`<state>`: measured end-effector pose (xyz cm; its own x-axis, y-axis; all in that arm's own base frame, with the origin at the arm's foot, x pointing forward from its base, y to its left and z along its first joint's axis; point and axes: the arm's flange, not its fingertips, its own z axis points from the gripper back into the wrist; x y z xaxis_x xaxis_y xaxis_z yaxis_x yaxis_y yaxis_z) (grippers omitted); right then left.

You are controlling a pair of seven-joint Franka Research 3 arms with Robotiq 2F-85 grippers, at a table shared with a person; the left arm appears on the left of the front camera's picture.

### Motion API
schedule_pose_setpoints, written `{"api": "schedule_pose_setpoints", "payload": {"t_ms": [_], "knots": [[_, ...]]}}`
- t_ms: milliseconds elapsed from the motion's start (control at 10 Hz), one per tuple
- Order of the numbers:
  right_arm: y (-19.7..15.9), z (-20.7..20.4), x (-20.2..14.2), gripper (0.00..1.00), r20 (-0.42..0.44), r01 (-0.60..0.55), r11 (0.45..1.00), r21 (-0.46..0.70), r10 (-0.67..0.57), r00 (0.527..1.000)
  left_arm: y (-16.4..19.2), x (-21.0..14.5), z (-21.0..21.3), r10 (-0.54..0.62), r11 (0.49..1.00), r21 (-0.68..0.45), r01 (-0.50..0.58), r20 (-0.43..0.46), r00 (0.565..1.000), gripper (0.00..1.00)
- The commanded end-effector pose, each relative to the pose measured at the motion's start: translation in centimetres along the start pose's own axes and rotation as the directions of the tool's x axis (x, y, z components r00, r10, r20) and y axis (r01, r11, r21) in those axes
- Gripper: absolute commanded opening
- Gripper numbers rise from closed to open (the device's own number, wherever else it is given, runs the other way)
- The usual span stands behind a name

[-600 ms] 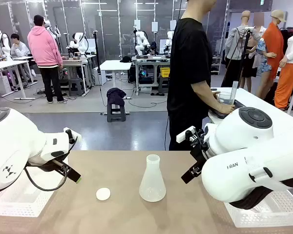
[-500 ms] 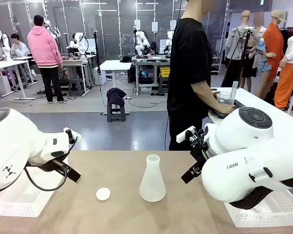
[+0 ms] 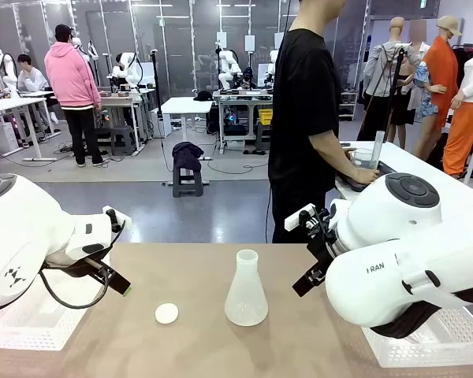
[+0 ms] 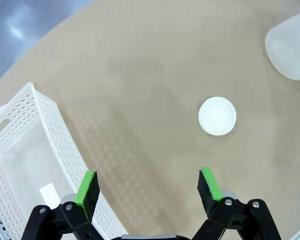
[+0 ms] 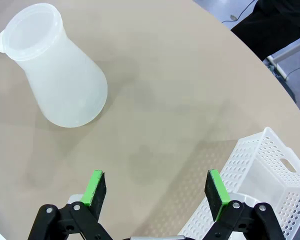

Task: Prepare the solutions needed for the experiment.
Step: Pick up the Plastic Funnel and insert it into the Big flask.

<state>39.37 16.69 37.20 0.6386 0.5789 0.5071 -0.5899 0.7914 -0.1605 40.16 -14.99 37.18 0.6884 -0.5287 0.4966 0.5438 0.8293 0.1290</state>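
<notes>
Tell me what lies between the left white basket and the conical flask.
A small white round cap lies flat there, apart from both the perforated basket and the flask; otherwise bare tabletop. The front and left wrist views show it.

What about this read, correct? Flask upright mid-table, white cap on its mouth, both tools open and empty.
One error: the white cap lies flat on the table, apart from the flask, whose mouth is uncovered, per the front view. Flask upright, left tool and right tool open and empty: correct.
</notes>
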Motion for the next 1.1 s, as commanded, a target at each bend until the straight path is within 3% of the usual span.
{"api": "schedule_pose_setpoints", "payload": {"t_ms": [0, 1000], "knots": [[-0.01, 0.00, 0.00, 1.00, 0.000, 0.002, 1.000, 0.000, -0.002, 1.000, 0.02, 0.00, 0.00, 0.001, 1.000, 0.000, -0.001, 0.000, 1.000, 1.00], [-0.01, 0.00, 0.00, 1.00, 0.000, 0.002, 1.000, 0.000, -0.002, 1.000, 0.02, 0.00, 0.00, 0.001, 1.000, 0.000, -0.001, 0.000, 1.000, 1.00]]}}
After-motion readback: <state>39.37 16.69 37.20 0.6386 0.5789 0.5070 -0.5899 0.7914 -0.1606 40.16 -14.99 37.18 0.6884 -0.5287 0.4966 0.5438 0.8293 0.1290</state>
